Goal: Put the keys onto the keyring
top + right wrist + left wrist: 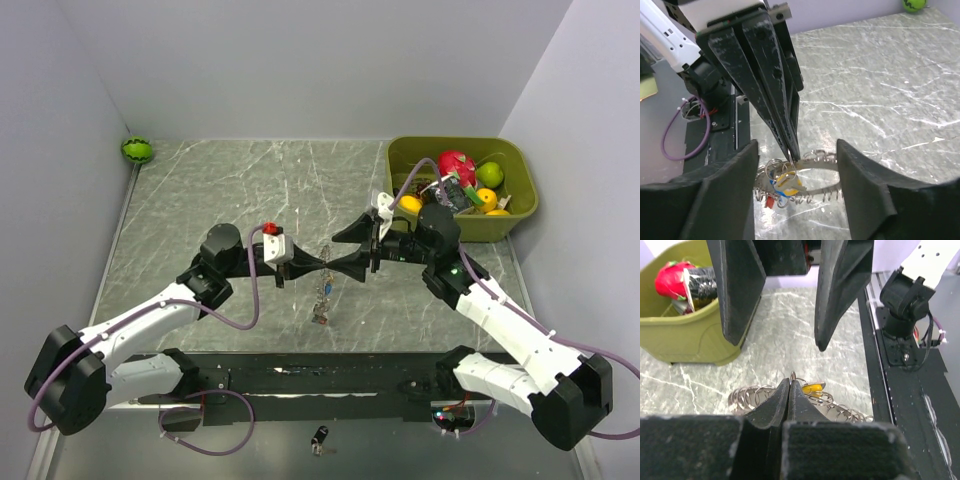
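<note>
The keyring [826, 163], a grey metal band edged with small wire loops, hangs in the air above the marble table. My left gripper [792, 154] is shut, pinching a small wire loop at the ring's top edge. Keys [789, 183] with yellow, blue and red heads dangle on the ring just below that pinch. My right gripper [797, 172] stands open, both fingers to the right of the ring, touching nothing. In the left wrist view the shut left gripper [791, 380] holds the loop, with the keyring [752, 395] and a yellow-headed key [812, 388] behind it. From above, the left gripper [326, 266] and right gripper [338, 252] meet over the hanging keyring [322, 296].
An olive bin [515, 215] of toy fruit stands at the back right. A green ball [137, 150] lies in the back left corner. A small black fob [320, 437] rests on the grey floor in front of the dark strip by the arm bases.
</note>
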Available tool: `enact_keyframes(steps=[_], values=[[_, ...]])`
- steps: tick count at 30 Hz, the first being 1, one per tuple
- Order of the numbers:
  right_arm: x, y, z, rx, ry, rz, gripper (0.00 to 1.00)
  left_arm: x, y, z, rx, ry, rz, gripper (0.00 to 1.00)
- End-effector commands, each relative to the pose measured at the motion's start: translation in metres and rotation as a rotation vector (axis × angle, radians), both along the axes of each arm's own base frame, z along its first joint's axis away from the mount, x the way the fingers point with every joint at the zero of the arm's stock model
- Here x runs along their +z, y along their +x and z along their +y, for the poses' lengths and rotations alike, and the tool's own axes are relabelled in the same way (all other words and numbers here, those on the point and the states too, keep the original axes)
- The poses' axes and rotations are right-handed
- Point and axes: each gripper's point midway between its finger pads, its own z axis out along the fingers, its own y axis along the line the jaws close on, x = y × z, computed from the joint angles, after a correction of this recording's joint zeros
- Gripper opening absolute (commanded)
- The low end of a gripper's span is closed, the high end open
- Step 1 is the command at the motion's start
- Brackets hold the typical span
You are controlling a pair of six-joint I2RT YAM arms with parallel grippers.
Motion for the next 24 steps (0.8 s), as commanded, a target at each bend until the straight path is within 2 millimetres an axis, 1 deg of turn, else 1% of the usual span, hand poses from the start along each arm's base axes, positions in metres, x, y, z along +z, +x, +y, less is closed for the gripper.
enact_keyframes(steps=[1,2,4,6,9,10,11,13,17,24], values=[[0.015,-0.004,0.001,0.01,0.048,-0.055,0.73,0.047,0.0,0.005,0.021,-0.149,-0.132,0.01],[0.016,-0.002,0.0,-0.008,0.051,-0.059,0.84,0.048,0.001,0.007,0.026,-0.155,-0.138,0.01],[0.016,-0.004,-0.002,-0.016,0.061,-0.07,0.88,0.05,0.0,0.009,0.031,-0.179,-0.15,0.01],[0.013,-0.002,-0.005,-0.037,0.07,-0.076,0.89,0.051,0.004,0.012,0.054,-0.187,-0.155,0.01],[0.015,0.0,-0.003,-0.037,0.064,-0.079,0.92,0.051,0.009,0.014,0.072,-0.182,-0.157,0.01],[0.015,0.0,-0.003,-0.033,0.066,-0.081,0.98,0.052,0.009,0.014,0.074,-0.183,-0.161,0.01],[0.015,-0.001,-0.002,-0.028,0.069,-0.083,1.0,0.052,0.01,0.014,0.074,-0.184,-0.167,0.01],[0.01,0.001,-0.002,-0.03,0.069,-0.076,1.0,0.053,0.01,0.015,0.074,-0.187,-0.178,0.01],[0.014,0.002,0.0,-0.025,0.07,-0.077,1.0,0.054,0.011,0.014,0.062,-0.179,-0.183,0.01],[0.011,0.004,-0.001,-0.037,0.061,-0.078,1.0,0.054,0.012,0.018,0.075,-0.165,-0.197,0.01]])
